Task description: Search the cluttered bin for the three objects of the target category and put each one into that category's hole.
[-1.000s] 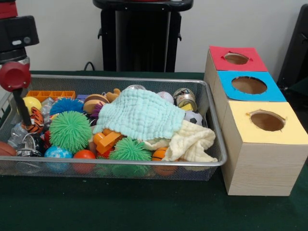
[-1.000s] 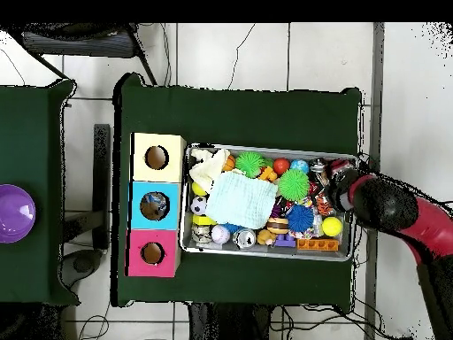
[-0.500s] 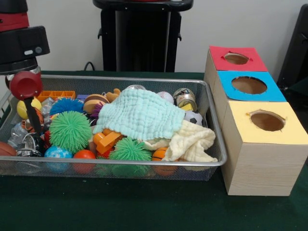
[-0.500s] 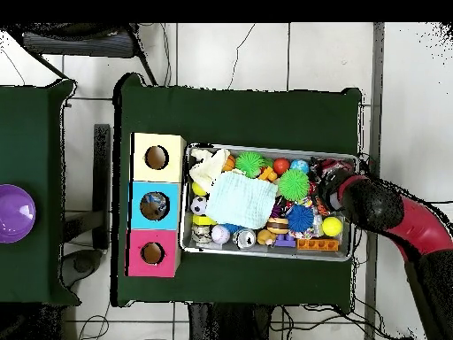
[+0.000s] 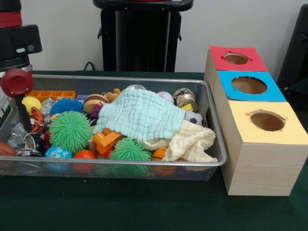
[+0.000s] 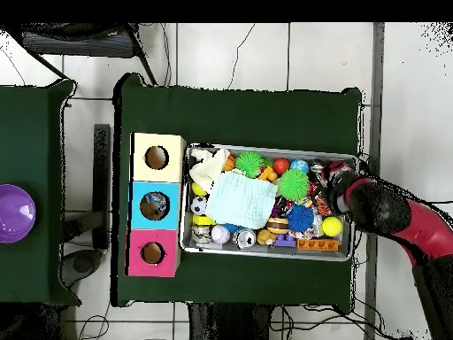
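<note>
Since a moment ago: red and black gripper [image 5: 19, 103] came down slightly; clutter looks unmoved.
Front view: silver wire mesh bin [image 5: 144, 163] is crammed; mint muslin cloth [image 5: 139, 113] covers the middle. Fingers, can't tell.
Overhead view: gripper [image 6: 341, 181] at the bin's [image 6: 270, 251] 3 o'clock end; three wooden boxes with holes [image 6: 157, 204] at 9 o'clock.
Progress: something already visible in the blue-topped box, can't tell how many remain.

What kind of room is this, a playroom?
More likely a robot test lab: a red and black robot arm reaches over a wire bin of toys on a green-covered table, beside wooden boxes with holes.
</note>
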Robot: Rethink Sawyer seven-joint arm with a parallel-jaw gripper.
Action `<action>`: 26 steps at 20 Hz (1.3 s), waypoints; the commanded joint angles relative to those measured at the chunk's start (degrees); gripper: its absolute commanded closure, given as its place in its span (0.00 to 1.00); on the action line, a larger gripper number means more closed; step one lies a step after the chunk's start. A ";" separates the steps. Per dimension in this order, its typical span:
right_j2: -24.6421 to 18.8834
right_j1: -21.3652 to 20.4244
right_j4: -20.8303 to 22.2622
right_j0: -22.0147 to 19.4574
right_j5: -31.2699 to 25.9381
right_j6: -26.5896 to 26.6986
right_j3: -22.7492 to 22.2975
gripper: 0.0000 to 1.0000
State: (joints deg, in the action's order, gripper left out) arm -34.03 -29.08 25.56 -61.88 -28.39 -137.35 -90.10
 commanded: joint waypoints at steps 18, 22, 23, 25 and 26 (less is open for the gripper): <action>-0.87 0.16 2.91 -3.24 -7.03 13.21 2.11 0.00; -0.81 -0.11 2.69 -3.00 -6.78 12.09 1.49 0.00; -0.75 -0.22 2.68 -2.92 -6.52 11.71 1.11 0.00; -0.60 -0.42 2.79 -2.70 -5.64 10.78 0.20 0.00; -0.58 -0.43 2.75 -2.58 -5.43 10.47 -0.03 0.00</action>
State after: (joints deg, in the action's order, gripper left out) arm -34.03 -30.85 25.88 -65.26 -30.49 -137.35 -86.79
